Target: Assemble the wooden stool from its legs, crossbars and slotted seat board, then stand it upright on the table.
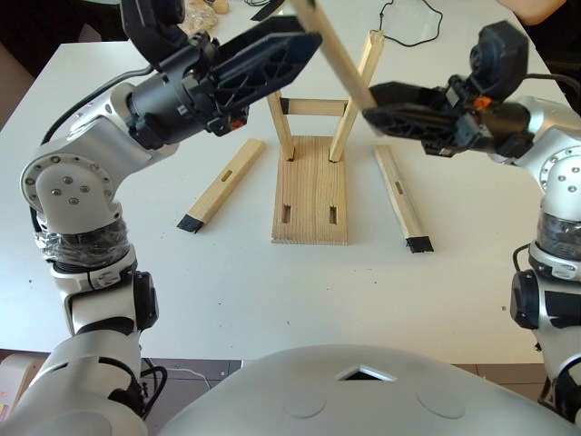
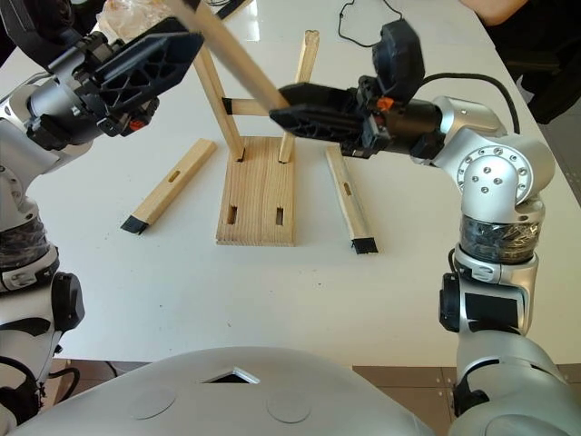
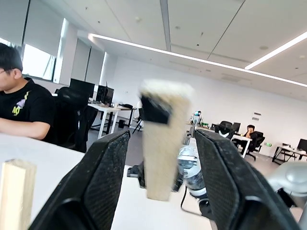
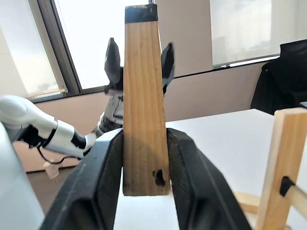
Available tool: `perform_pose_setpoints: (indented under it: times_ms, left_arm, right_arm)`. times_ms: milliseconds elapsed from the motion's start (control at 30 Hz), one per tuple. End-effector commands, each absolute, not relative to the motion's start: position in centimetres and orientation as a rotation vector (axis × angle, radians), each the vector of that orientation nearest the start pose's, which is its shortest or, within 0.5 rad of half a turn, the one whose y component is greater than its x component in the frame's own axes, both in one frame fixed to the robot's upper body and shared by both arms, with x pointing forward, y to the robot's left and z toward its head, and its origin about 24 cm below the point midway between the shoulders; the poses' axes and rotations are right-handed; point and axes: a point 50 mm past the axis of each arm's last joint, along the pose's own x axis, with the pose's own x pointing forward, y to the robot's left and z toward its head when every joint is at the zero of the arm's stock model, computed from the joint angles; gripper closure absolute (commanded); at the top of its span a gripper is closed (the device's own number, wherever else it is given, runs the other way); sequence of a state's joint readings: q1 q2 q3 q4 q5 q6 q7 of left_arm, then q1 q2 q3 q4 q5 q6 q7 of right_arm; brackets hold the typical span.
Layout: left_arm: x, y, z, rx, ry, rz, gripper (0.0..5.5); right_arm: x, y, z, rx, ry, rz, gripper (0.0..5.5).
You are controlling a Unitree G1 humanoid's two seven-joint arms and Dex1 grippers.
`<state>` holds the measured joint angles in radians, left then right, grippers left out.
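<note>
Over the far middle of the worktop point(image 1: 227, 291), your right claw point(image 1: 370, 100) is pinching one wooden piece point(image 1: 338, 50) by its lower end. The piece slants up and to the left, clear of the surface. Your left claw point(image 1: 307, 44) sits at the piece's upper, black-capped end with its fingers spread, and a gap shows on each side.

Below them you have one seat board point(image 1: 309, 195) lying flat at the centre, with four slots in it. The two far slots hold two standing legs, the left upright leg point(image 1: 281, 127) and the right upright leg point(image 1: 349, 123), and one crossbar point(image 1: 313, 106) joins them. The two near slots are empty.

Two more legs lie flat on the worktop. The left loose leg point(image 1: 222, 182) and the right loose leg point(image 1: 402, 195) are near the board, one on each side, without touching it. Their black ends point toward the near edge.
</note>
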<state>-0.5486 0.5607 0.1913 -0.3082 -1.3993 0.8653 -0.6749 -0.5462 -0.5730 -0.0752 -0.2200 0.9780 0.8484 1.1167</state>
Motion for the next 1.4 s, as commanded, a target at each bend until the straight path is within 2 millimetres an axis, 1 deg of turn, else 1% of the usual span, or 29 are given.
perform_pose_setpoints:
  times_ms: [33, 267, 467, 500, 600, 667, 767, 967, 1033, 1067, 1167, 1267, 1333, 1400]
  left_arm:
    - [24.6, 14.5, 25.2, -0.438, -0.132, -1.479, 2.99]
    - [24.3, 14.3, 25.4, -0.427, -0.148, -1.508, 2.99]
    - [24.3, 14.3, 25.4, -0.424, -0.148, -1.511, 2.99]
    - [24.3, 14.2, 25.4, -0.424, -0.147, -1.51, 3.17]
    - [24.3, 14.2, 25.2, -0.421, -0.144, -1.503, 3.48]
    - [24.3, 14.2, 25.2, -0.422, -0.144, -1.503, 3.85]
    - [24.2, 14.1, 25.0, -0.419, -0.142, -1.503, 4.16]
    - [24.2, 14.2, 24.9, -0.415, -0.151, -1.489, 4.16]
    - [24.2, 14.2, 24.8, -0.408, -0.158, -1.482, 4.16]
    - [24.2, 14.2, 24.8, -0.404, -0.161, -1.48, 4.16]
    - [24.3, 14.3, 24.5, -0.387, -0.167, -1.461, 4.16]
    - [24.7, 14.7, 24.4, -0.371, -0.174, -1.423, 4.16]
    - [25.3, 15.3, 24.0, -0.365, -0.177, -1.371, 4.17]
    - [25.8, 16.4, 22.9, -0.305, -0.16, -1.287, 4.17]
  right_arm:
    - [25.9, -14.7, 21.0, 0.229, 0.021, 1.588, 4.2]
    - [25.4, -14.4, 19.9, 0.222, 0.063, 1.595, 4.2]
    - [25.4, -14.4, 19.8, 0.231, 0.065, 1.591, 4.2]
    - [25.4, -14.4, 19.8, 0.237, 0.062, 1.589, 4.2]
    - [25.5, -14.4, 19.9, 0.242, 0.058, 1.587, 4.2]
    - [25.5, -14.4, 19.9, 0.237, 0.061, 1.589, 4.2]
    - [25.4, -14.4, 20.0, 0.246, 0.059, 1.593, 4.2]
    - [25.5, -14.4, 20.1, 0.262, 0.054, 1.585, 4.2]
    - [25.7, -14.4, 20.1, 0.236, 0.032, 1.557, 4.2]
    - [25.8, -14.4, 20.0, 0.22, 0.015, 1.548, 3.84]
    - [25.9, -14.4, 19.8, 0.2, -0.006, 1.543, 3.44]
    - [25.9, -14.6, 19.4, 0.156, 0.017, 1.533, 2.97]
    - [26.0, -14.9, 18.9, 0.115, 0.035, 1.518, 2.65]
    - [26.7, -15.6, 18.8, 0.08, 0.029, 1.446, 2.48]
